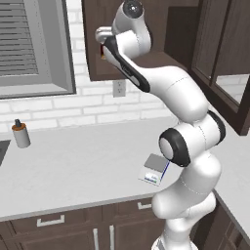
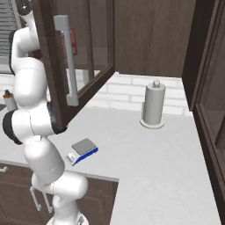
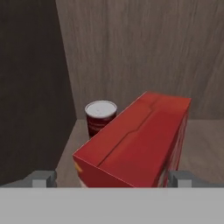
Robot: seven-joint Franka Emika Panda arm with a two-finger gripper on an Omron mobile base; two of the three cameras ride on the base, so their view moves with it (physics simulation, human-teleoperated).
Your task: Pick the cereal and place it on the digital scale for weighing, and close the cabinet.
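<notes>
Red cardboard is what we see first in the hand view: the cereal [image 3: 138, 140] stands on the wooden shelf inside the cabinet [image 3: 140, 52], its top face turned toward us. Our gripper [image 3: 113, 179] is spread wide, one fingertip [image 3: 43, 179] off the box's left side and the other off its right, so the box sits between them with nothing clamped. Just behind the box's left corner we see a small dark red can [image 3: 100, 117] with a pale lid, close to the cabinet's side wall.

From the left base view, our arm reaches up into the open cabinet. On the grey surface [image 1: 73, 166] below lies the digital scale [image 1: 155, 169], beside the arm's lower joints. In the right base view, the glass-panelled cabinet door [image 2: 81, 52] stands swung open, and a paper towel roll [image 2: 153, 105] stands farther along the surface.
</notes>
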